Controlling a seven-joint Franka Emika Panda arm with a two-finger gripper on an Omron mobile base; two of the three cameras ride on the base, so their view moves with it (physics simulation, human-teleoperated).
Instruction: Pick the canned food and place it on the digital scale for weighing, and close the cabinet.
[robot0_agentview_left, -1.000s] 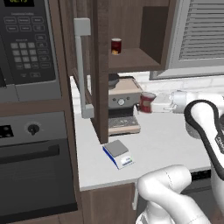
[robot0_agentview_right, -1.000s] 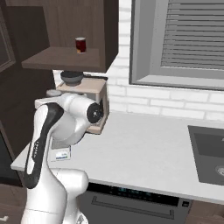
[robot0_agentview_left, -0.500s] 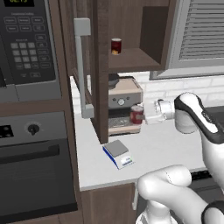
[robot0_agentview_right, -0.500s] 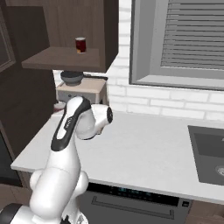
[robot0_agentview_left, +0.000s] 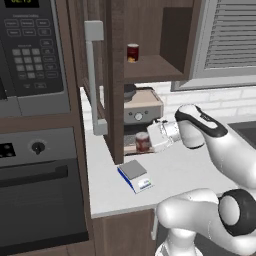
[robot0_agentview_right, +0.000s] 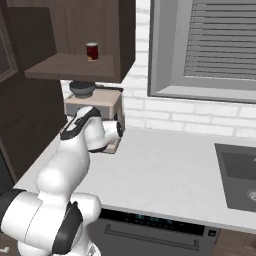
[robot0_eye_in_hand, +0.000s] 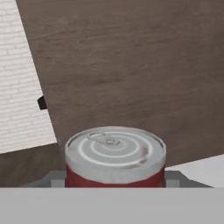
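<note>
1. Landmark: digital scale (robot0_agentview_left: 135, 175), flat on the counter (robot0_agentview_left: 185, 175) at the foot of the open cabinet (robot0_agentview_left: 115, 75).
2. Canned food (robot0_agentview_left: 142, 141) held upright, up and behind the scale, just in front of the coffee machine (robot0_agentview_left: 142, 107); long axis vertical, pale top (robot0_eye_in_hand: 114, 148) facing the hand camera.
3. Gripper (robot0_agentview_left: 150, 140) closed on the can's sides, apparently; fingertips hard to make out.
4. Coming move, as judged: toward the camera and down onto the scale's plate.
5. Other red can (robot0_agentview_left: 132, 52) well above the scale, on the cabinet shelf.

White brick wall (robot0_agentview_right: 165, 112), slatted window blind (robot0_agentview_right: 220, 42), pale grey counter (robot0_agentview_right: 165, 175).
</note>
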